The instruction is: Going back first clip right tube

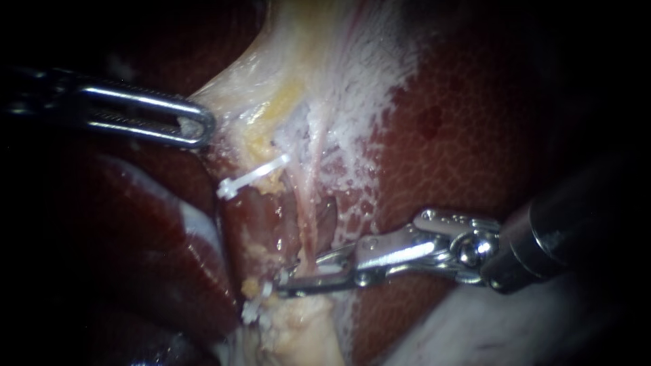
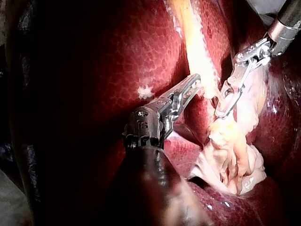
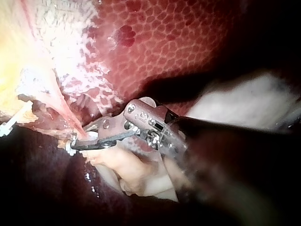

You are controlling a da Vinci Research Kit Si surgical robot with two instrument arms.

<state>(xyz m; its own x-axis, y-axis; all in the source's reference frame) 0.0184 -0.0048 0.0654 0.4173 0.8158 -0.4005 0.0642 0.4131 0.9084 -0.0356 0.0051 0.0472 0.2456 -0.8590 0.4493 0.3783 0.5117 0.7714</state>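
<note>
My left instrument (image 1: 196, 125) lies over the mottled liver (image 1: 461, 156) with its jaws clamped on the pale fatty tissue (image 1: 298, 61), I judge to keep the tubes stretched and exposed. My right instrument (image 1: 293, 280) sits at a white clip (image 1: 283, 277) low on the right tube (image 1: 305, 203); whether it grips I cannot tell. An upper clip (image 1: 251, 177) and a lower clip (image 1: 254, 308) sit just beside, where a withdrawal could snag.

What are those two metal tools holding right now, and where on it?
The left instrument pinches the pale tissue at its edge. The right instrument sits at a thin tube, low down, by a white clip; whether it grips cannot be told.
</note>
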